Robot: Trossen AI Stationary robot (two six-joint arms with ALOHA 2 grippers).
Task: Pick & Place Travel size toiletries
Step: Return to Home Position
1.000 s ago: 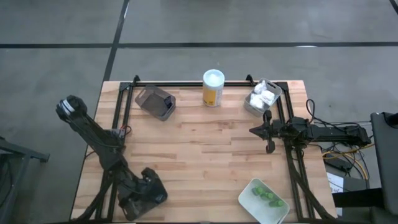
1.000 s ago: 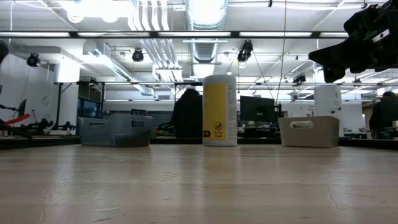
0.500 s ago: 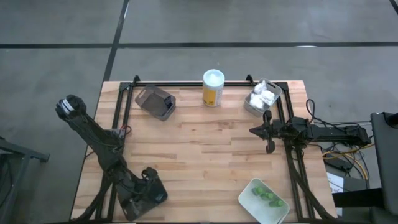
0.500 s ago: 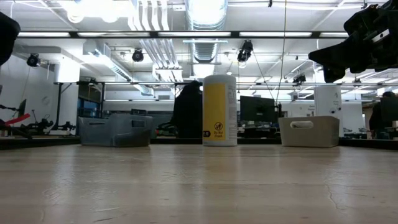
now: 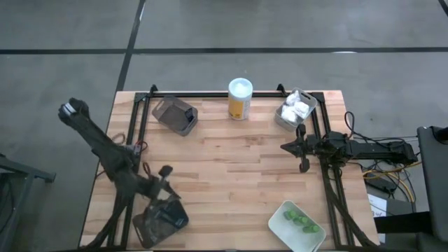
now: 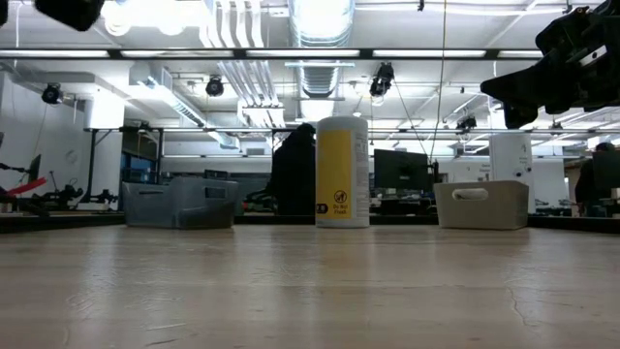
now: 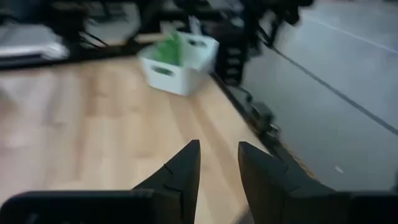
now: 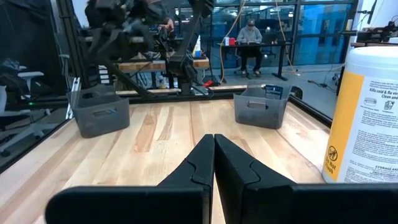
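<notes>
Jaws of the left gripper [image 5: 166, 172] stood narrowly parted and empty, just beside the near dark tray [image 5: 150, 225]. Right gripper [image 5: 283, 147] jaws were pressed together, empty. The yellow bottle [image 5: 239, 98] stood upright between the far dark tray [image 5: 162, 108] and a pale tray [image 5: 283, 120].

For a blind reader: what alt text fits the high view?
A wooden table seen from above: left gripper beside the front dark tray, right gripper at the right edge. A yellow bottle stands at the back between the rear dark tray and a pale tray.
</notes>
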